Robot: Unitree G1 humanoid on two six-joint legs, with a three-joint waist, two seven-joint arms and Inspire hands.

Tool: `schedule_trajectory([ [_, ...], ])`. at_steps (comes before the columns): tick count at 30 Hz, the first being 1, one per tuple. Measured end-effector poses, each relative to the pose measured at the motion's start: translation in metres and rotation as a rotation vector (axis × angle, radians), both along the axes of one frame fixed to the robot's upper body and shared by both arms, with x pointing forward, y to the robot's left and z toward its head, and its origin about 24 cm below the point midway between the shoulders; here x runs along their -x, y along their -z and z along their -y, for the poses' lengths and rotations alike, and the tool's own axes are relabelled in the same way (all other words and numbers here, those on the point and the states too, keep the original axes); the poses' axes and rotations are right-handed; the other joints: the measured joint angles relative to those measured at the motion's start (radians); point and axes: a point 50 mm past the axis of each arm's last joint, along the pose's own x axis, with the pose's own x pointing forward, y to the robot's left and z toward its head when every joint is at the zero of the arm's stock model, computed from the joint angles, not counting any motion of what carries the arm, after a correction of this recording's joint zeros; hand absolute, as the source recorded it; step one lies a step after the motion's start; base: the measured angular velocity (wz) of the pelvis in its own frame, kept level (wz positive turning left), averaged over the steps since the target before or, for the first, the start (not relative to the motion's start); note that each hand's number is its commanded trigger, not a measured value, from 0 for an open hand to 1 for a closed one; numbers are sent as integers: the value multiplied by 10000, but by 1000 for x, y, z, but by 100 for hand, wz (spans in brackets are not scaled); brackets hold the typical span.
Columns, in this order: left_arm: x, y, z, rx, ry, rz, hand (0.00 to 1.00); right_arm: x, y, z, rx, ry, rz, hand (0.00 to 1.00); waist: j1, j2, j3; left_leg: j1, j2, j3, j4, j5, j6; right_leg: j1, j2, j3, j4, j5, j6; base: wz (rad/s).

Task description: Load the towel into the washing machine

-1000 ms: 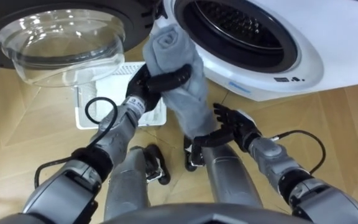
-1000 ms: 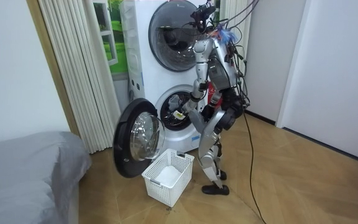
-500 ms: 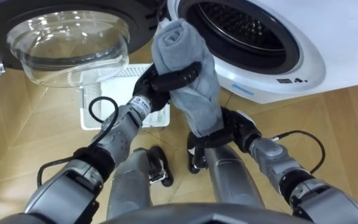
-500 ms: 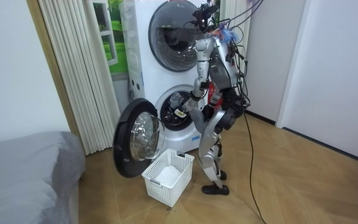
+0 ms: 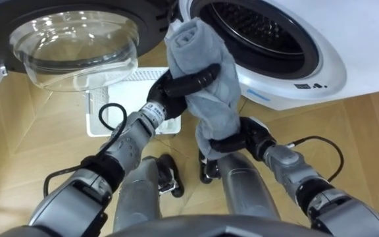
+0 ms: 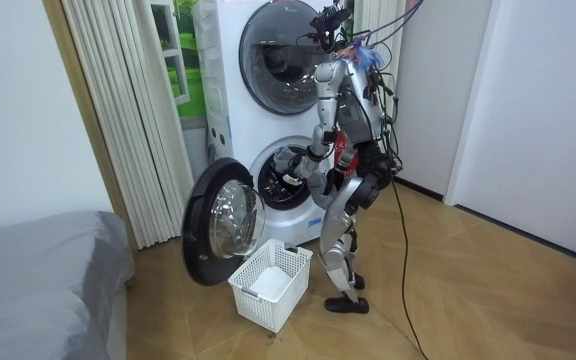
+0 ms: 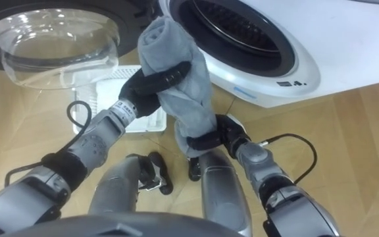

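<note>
Towel (image 5: 210,105) gripped by left hand (image 5: 171,91) above; right hand (image 5: 250,135) seemingly clasps its lower end.

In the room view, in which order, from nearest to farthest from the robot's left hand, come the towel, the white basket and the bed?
1. The towel: gripped in the left hand, before the washing machine.
2. The white basket: on the floor, below the hand.
3. The bed: far off, at the room view's left.

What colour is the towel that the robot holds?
The towel is plain grey, with no pattern. The left eye view shows it best.
</note>
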Motion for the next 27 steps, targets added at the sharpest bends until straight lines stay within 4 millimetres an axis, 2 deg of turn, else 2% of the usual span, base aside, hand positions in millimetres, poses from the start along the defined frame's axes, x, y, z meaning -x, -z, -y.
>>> schedule_trajectory([
  [1, 1, 1, -1, 136, -63, -113, 100, 0, 0, 0, 3, -1, 35, 100, -3, 18, 3, -1, -1, 0, 2, 0, 0, -2, 0, 2, 0, 0, 0, 0],
  [2, 3, 3, -2, 264, -133, -191, 67, 1, 0, 0, -31, 12, 39, 100, -1, 23, 0, -1, -1, 0, 0, 0, 0, -2, 0, 2, 0, -1, 0, 0],
  [3, 3, 3, -3, 305, -176, -223, 7, 1, 0, 0, -42, 30, 35, 100, -2, 23, 0, 0, -2, 0, -2, 0, 0, -2, 0, 2, 0, -1, -1, 0],
  [4, 4, 4, -5, 375, -269, -307, 0, 2, 0, 0, -55, 59, 12, 100, 0, 24, 1, 0, -5, 0, -4, 0, 0, -4, 0, 4, 0, -1, -1, 0],
  [10, 4, 5, -9, 688, -632, -478, 0, 3, 1, 2, -46, 143, -36, 100, 193, 33, -5, 16, -2, 1, 51, 1, 0, -5, -3, 12, 73, -3, -4, 0],
  [16, 7, 10, -22, 553, -1284, -725, 0, 5, 3, 9, 105, 736, -95, 100, 313, 30, -4, 174, -44, 70, -108, 58, -8, 92, -44, 19, 31, -1, -8, -1],
  [22, 10, 15, -33, -1579, -1552, -756, 0, 11, 7, 15, 181, 1424, -363, 100, 723, 33, -6, 190, -44, 161, -259, 93, -68, 48, -95, -100, -27, -25, -66, -2],
  [27, 19, 28, -44, -3517, -2089, -1456, 0, 16, 11, 23, -203, 2754, -843, 100, 869, 60, -14, 181, -41, -19, -274, 117, -109, 188, -135, -389, -162, -59, -120, 8],
])
